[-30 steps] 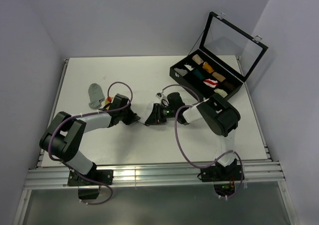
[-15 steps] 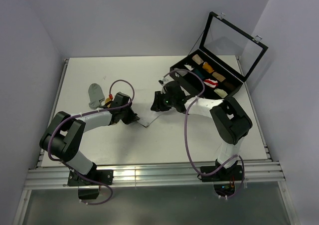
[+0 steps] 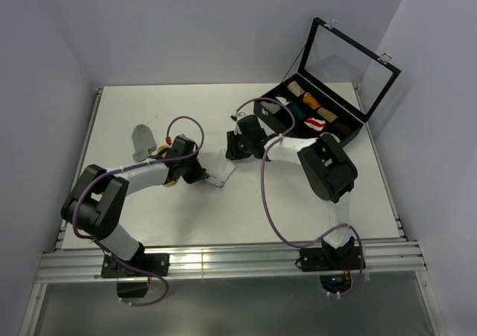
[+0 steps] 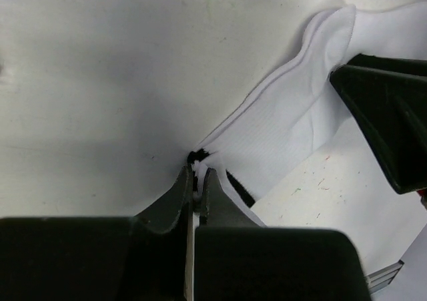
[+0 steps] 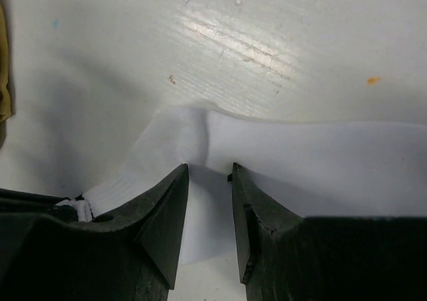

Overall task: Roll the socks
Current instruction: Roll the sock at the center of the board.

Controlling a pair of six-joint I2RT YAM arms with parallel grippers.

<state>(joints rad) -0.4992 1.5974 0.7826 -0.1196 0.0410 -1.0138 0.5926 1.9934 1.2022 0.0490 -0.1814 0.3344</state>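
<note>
My right claw [image 5: 209,171] has slid up the bench [image 3: 355,203] and now sits half-open astride the white sock [image 4: 280,134]; my left claw [image 4: 198,181] stays clamped on its striped cuff, so the sock lies stretched, ready for rolling

From overhead the long white fabric sock [image 3: 222,174] shows only as a short strip on the white bench [image 3: 223,217], both ends covered by the left pincer [image 3: 203,176] and the right pincer [image 3: 232,153]. The small coloured fabric rolls [image 3: 317,112] in the black glass-lidded case [image 3: 347,62] are too small to make out beyond colour. In the left wrist view the sock's black cuff stripes are mostly buried behind the pinching jaws, and its far end runs off the right edge. The right wrist view cuts a mustard-yellow fabric sock [image 5: 3,67] to a sliver at the left edge, and shows that the fingers [image 5: 167,207] there do not grip the white fabric but merely straddle it.
</note>
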